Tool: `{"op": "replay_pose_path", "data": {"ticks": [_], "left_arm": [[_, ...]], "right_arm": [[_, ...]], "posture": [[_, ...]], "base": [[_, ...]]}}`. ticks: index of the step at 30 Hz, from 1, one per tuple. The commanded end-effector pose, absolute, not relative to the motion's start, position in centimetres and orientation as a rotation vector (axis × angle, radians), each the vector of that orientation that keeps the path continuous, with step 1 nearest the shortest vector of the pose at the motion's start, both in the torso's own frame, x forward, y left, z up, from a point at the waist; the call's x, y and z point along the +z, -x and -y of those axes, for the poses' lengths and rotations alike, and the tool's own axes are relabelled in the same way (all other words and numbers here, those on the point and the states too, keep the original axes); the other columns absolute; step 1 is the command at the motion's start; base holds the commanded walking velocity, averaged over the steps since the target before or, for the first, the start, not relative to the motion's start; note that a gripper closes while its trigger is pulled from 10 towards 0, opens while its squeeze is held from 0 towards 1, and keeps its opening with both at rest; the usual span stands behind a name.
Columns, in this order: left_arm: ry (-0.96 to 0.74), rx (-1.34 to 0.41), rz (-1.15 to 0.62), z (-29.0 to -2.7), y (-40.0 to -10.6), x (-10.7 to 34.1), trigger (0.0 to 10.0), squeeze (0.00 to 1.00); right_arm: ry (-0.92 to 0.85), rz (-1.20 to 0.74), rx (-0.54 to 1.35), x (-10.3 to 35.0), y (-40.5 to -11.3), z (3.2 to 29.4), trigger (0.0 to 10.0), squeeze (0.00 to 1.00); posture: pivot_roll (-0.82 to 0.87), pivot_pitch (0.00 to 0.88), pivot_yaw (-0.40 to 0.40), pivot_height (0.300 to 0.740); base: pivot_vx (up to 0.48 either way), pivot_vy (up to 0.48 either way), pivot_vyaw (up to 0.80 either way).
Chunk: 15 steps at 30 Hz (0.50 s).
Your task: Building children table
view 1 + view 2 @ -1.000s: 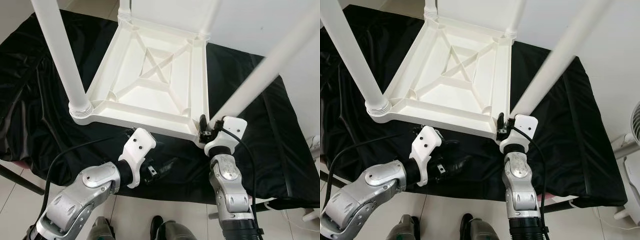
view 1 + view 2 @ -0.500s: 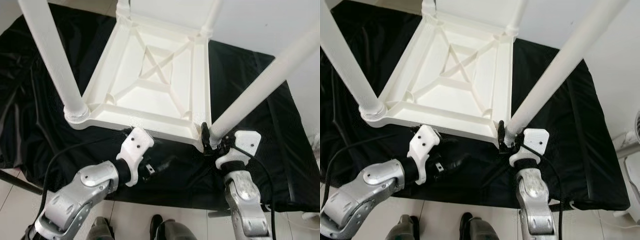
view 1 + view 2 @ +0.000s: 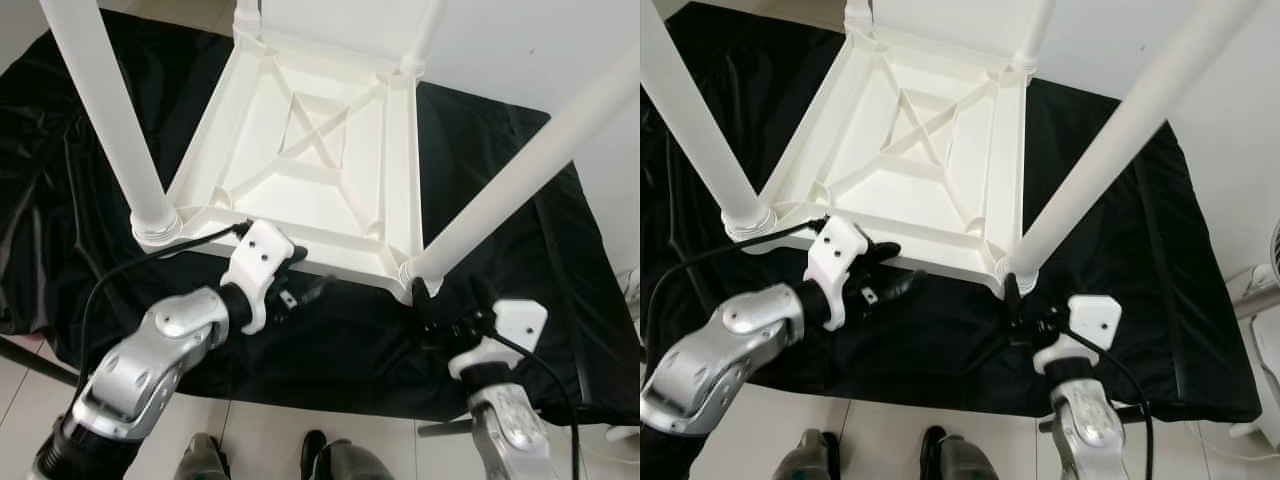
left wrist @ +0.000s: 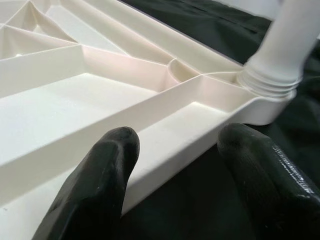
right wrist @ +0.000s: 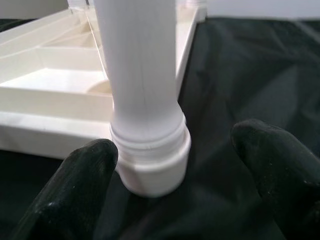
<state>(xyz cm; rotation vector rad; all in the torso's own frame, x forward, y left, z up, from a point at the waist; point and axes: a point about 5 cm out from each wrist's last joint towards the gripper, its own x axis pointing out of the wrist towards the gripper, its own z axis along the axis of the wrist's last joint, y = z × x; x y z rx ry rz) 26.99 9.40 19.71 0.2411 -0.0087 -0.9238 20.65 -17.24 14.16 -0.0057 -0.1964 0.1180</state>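
Note:
A white plastic children's table [image 3: 300, 210] lies upside down on a black cloth, with its legs standing up. The near-left leg [image 3: 105, 110] and near-right leg [image 3: 520, 175] rise from the near corners. My left gripper [image 3: 300, 287] is open at the near rim; in the left wrist view the rim [image 4: 165, 145] runs between its fingers [image 4: 100, 185]. My right gripper [image 3: 440, 312] is open just short of the near-right leg's threaded base [image 5: 150, 160], one finger to each side and apart from it.
The black cloth [image 3: 520, 300] drapes a low surface whose front edge is close to my feet [image 3: 340, 465]. Pale floor tiles [image 3: 20, 370] lie in front of it. A white wall is at the right, and a white fan-like object [image 3: 1270, 260] stands at the far right.
My right gripper has let go of the near-right leg's base and drawn back toward me. My left gripper has moved forward to the table's near rim.

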Motion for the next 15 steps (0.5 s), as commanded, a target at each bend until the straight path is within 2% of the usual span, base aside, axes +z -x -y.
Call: {"op": "replay_pose_path", "data": {"ticks": [1,8,10,15], "left_arm": [[-0.273,-0.991,0.011,-8.9,-27.2,19.3,10.0,0.0],[-0.382,-1.006,0.012,-8.2,-28.7,18.4,10.0,0.0],[-0.435,-1.06,-0.011,-7.9,-29.2,17.6,10.0,0.0],[-0.435,-1.083,-0.026,-8.1,-29.6,17.5,10.0,0.0]], "right_arm": [[-0.028,0.161,0.151,13.9,-20.1,17.8,10.0,0.0],[-0.074,0.136,0.267,14.0,-19.9,17.5,10.0,0.0],[-0.051,0.143,0.282,14.3,-20.3,17.8,10.0,0.0],[-0.043,0.152,0.284,14.5,-20.7,18.0,10.0,0.0]], "posture": [[0.07,0.216,-0.12,0.74],[0.05,0.21,-0.116,0.74],[0.04,0.207,-0.114,0.74],[0.04,0.206,-0.11,0.74]], "base": [[0.0,0.0,0.0],[0.0,0.0,0.0],[0.0,0.0,0.0],[0.0,0.0,0.0]]}}
